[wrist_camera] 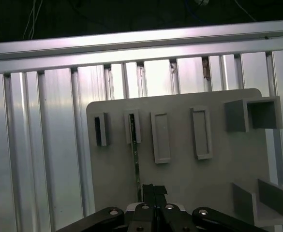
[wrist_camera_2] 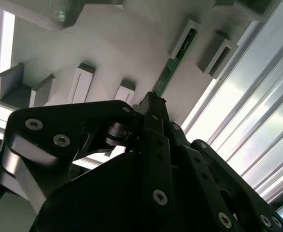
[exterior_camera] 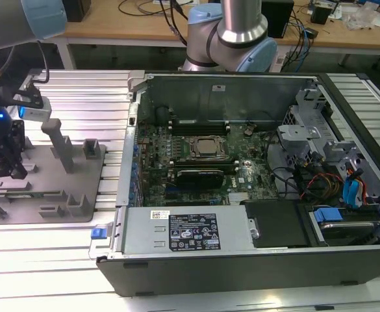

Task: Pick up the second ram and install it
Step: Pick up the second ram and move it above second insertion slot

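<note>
Two black fingers of the pincer (wrist_camera: 154,189) sit pressed together above the ram (wrist_camera: 134,154) — they do not pinch it. The thin green stick stands on edge in a slot of the grey fixture (wrist_camera: 180,188), which lies on the ribbed desk (wrist_camera: 44,145).

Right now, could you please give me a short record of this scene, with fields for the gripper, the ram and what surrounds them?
Gripper: black metal gripper, closed, low over the fixture plate.
Ram: second ram, a long, narrow green circuit-board stick, on edge in a holder, below the gripper's tips.
Fixture: flat grey plastic fixture plate with raised holders, on the ribbed aluminium table.
Computer: open dark metal computer case, to the exterior view's right of the fixture.
Progress: ram not yet installed.
</note>
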`<action>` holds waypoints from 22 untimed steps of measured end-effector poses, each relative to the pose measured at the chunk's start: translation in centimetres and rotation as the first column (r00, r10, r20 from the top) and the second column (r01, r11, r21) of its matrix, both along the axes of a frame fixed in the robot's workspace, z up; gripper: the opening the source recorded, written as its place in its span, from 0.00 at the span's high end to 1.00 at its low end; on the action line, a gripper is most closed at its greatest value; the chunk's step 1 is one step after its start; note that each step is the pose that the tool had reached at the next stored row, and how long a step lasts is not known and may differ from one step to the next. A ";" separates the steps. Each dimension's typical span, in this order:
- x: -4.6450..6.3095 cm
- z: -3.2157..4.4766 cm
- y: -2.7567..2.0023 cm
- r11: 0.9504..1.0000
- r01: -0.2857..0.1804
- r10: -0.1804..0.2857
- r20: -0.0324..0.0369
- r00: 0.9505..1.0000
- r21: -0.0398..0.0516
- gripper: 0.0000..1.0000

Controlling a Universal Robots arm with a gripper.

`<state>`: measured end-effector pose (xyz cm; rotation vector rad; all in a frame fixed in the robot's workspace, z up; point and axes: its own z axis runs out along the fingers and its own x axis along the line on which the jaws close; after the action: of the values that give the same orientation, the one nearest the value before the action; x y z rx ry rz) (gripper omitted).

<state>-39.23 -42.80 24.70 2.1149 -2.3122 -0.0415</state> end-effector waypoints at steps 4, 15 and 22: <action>-0.4 -0.47 0.00 1.000 -0.002 0.002 0.000 1.000 -0.001 0.92; -0.9 -1.75 -0.27 0.999 -0.047 0.046 -0.008 0.999 -0.014 0.92; -1.0 -2.43 -0.58 0.997 -0.074 0.074 -0.013 0.997 -0.016 0.92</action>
<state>-40.25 -43.38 22.27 2.1838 -2.2176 -0.0341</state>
